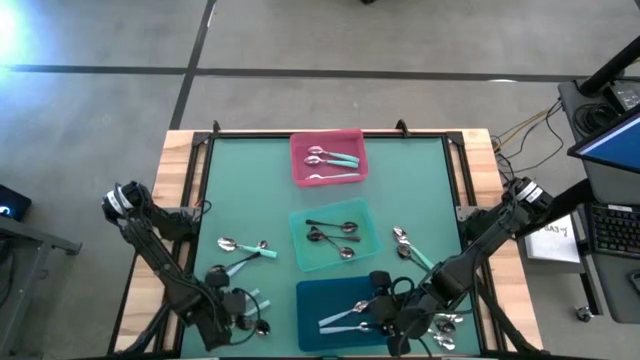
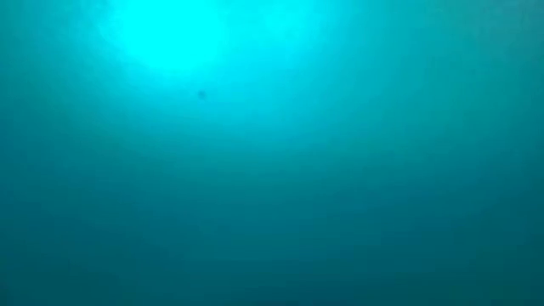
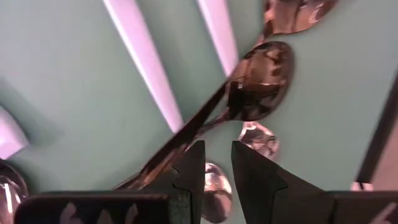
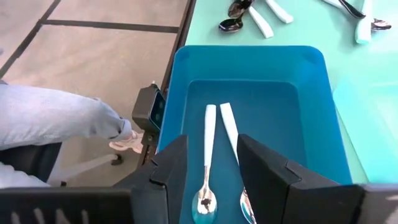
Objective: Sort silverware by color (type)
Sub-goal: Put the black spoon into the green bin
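The right gripper's (image 4: pixel 211 171) fingers stand spread over the dark-blue tray (image 4: pixel 323 124), pinching nothing; 2 pale-handled spoons (image 4: pixel 208 155) lie side by side on the tray floor directly below, bowls toward the wrist. With the fingers parted above that pair, a drop into this tray looks just finished, which fits the tray serving as the home for pale handles.

The left gripper's (image 3: pixel 216 167) fingers stand a narrow gap apart, low over the desk (image 1: pixel 240 180) at its near left corner. A dark-handled spoon (image 3: pixel 249 87) slants past 1 finger, and whether that finger touches its handle I cannot tell; nothing sits clearly between the 2. Other shiny bowls and pale handles crowd around, so a clean single pick there will need care.

From above, the pink tray (image 1: pixel 300 170) at the far side holds teal-handled spoons, and the mint tray (image 1: pixel 300 250) in the middle holds dark-handled ones, so each colour has its own bin. Loose spoons still lie on the desk: a few left of the mint tray, some right of it, and a cluster near each gripper. The sorting seems around half done. The low view shows only a teal blur.
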{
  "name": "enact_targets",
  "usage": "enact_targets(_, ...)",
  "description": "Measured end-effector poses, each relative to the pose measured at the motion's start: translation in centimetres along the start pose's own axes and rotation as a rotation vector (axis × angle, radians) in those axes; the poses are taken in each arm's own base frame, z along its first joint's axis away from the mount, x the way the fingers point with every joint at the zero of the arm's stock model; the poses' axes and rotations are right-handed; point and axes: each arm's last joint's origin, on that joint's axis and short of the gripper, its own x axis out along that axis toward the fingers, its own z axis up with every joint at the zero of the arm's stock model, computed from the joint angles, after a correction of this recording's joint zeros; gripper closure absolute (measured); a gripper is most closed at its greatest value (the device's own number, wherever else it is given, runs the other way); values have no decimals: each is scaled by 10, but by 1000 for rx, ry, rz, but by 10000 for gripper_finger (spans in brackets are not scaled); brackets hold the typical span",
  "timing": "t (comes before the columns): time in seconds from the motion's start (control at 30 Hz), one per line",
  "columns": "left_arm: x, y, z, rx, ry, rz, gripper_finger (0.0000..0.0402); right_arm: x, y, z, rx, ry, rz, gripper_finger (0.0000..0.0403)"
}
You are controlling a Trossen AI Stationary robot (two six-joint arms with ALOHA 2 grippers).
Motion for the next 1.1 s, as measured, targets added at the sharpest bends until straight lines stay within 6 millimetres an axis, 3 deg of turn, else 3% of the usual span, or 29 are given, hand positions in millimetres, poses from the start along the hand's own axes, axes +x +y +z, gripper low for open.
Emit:
enact_targets(0.67, 12, 16, 1, -54, -135, 114, 338, 1, -4, 2, 7, -13, -36, 275)
enact_targets(1.1, 12, 10, 4, 94, -156, 54, 338, 1, -4, 2, 6, -13, -36, 273)
